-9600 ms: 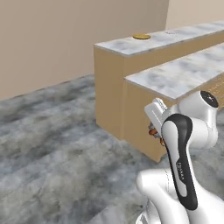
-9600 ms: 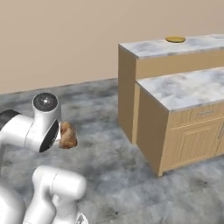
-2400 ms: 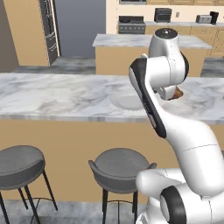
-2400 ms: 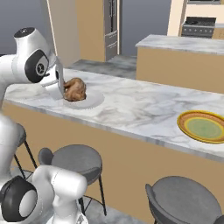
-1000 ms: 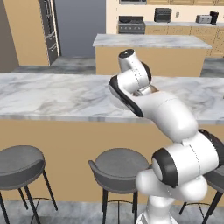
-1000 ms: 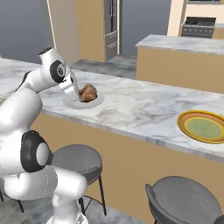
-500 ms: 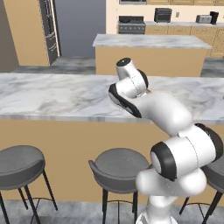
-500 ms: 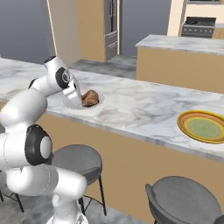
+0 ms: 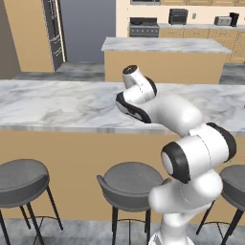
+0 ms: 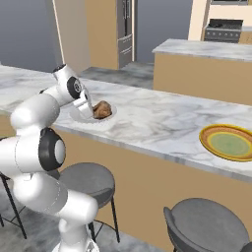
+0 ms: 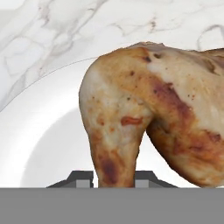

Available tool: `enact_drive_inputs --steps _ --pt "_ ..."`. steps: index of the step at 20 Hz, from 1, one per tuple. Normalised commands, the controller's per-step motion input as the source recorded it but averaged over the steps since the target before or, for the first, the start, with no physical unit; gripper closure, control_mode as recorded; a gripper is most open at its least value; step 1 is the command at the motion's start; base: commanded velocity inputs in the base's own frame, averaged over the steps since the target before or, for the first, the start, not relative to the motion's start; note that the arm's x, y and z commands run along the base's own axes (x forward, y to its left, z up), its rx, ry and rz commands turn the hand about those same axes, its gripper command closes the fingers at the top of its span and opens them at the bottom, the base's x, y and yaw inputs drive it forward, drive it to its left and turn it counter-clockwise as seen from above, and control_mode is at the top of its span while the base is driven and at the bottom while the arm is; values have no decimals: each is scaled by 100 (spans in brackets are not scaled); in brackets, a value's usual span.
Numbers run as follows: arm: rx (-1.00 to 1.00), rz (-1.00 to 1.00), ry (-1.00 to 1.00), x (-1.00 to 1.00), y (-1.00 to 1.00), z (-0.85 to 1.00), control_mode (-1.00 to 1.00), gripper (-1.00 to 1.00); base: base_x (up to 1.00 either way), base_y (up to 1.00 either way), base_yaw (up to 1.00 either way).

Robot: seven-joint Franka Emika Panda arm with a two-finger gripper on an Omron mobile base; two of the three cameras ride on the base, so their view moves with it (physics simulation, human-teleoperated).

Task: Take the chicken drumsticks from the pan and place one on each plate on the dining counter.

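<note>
One chicken drumstick (image 11: 148,113), glossy orange-brown, has its narrow end between the fingertips of my gripper (image 11: 113,179), which is shut on it. It sits right at the white-grey plate (image 11: 43,144); whether it rests on the plate I cannot tell. In the right base view the drumstick (image 10: 102,109) lies over that plate (image 10: 78,117) at the left of the dining counter (image 10: 157,123), with the gripper (image 10: 88,111) beside it. The mustard-yellow plate (image 10: 229,142) lies bare further right. The pan is out of view.
Grey bar stools (image 9: 131,184) (image 10: 86,179) stand along the counter's tan front. A shorter marble-topped island (image 9: 162,45) lies beyond the counter, with a stove and cabinets at the back wall. My arm leans over the dining counter (image 9: 57,105).
The hand has come down with the drumstick from above the counter to the white-grey plate. The gripper has stayed shut on it.
</note>
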Motion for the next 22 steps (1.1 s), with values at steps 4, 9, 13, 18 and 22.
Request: enact_drive_inputs --steps 4,9,13,18,22 --pt "-6 0 8 38 48 0 -100 100 0 0 0" --pt "-6 0 9 27 32 0 -100 -100 0 0 0" --pt "-1 0 -3 -15 -12 5 -100 -100 0 0 0" --pt "0 0 -15 -38 -24 37 -100 -100 0 0 0" --pt "0 -2 -34 -95 -65 52 -100 -100 0 0 0"
